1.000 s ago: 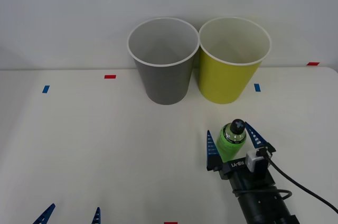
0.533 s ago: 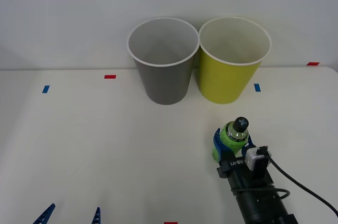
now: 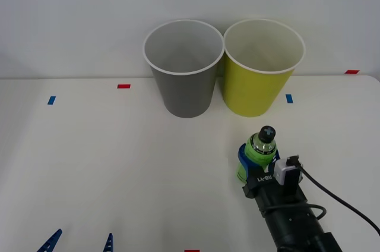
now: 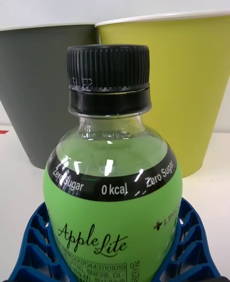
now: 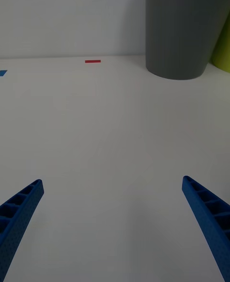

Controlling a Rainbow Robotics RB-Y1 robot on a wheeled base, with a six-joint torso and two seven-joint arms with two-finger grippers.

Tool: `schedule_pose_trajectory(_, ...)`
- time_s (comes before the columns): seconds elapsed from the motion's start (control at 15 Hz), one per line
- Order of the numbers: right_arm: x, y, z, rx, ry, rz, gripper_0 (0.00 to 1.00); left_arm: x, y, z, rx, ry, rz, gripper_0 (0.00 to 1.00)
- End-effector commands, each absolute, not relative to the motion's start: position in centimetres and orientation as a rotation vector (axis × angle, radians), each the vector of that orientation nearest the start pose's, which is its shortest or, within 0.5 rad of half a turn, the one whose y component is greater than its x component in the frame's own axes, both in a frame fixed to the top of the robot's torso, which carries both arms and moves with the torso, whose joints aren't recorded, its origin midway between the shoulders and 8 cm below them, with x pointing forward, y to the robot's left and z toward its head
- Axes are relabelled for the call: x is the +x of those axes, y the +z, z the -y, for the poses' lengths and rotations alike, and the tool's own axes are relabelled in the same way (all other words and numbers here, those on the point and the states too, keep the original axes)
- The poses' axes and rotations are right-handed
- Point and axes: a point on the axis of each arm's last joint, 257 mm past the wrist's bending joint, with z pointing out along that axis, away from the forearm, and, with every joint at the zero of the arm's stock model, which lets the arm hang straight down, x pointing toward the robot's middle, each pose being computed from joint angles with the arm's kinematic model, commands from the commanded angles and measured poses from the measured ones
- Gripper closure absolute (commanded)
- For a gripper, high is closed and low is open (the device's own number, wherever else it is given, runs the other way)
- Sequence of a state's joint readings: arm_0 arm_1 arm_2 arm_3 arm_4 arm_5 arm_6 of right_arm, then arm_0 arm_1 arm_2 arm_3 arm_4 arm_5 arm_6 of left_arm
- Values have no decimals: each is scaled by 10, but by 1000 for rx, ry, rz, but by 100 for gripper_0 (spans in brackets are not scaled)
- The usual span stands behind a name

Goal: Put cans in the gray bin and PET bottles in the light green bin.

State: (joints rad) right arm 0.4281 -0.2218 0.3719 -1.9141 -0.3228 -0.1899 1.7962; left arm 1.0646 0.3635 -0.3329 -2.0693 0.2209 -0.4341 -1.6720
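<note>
White wall stands behind a pale table (image 3: 119,163), which carries small red and blue tape marks. Clenched on the PET bottle (image 3: 257,156), the right gripper (image 3: 256,163) sits at the near right of the table, its blue ribbed fingers (image 4: 36,243) pressed against both sides of the green wrap, around the middle of the body. Between those jaws the bottle stands upright, its black screw cap (image 4: 108,73) rising above them, a black band with white print circling the shoulder. Straight ahead of the jaws, beyond the bottle and apart from it, stands the light green bin (image 3: 260,68), white-rimmed and open-topped. Just beside that bin, ahead of the jaws and off toward the robot's left, stands the gray bin (image 3: 183,68); the rims of the two nearly touch. Whether the bottle's base rests on the table or is lifted off it cannot be told. At the near left edge of the table the left gripper (image 3: 79,243) is released, its two blue fingers spread wide with only bare table between them. Ahead of those open jaws and off to the robot's right, well apart, is the gray bin's lower wall, with a red tape mark (image 5: 93,61) farther ahead on the table.
</note>
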Motion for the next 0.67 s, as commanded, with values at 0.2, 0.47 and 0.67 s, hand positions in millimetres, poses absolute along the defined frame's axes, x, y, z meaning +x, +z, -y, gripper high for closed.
schedule_pose_trajectory(0.2, 395, -165, 141, -169, 246, -1591, 95, 218, -287, -229, 40, -65, -1743, 0)
schedule_pose_trajectory(0.47, 389, -114, 135, -202, 270, -1636, 95, 218, -287, -229, 40, -65, -1743, 0)
schedule_pose_trajectory(0.67, 387, -80, 134, -238, 257, -1631, 95, 218, -287, -229, 40, -65, -1743, 0)
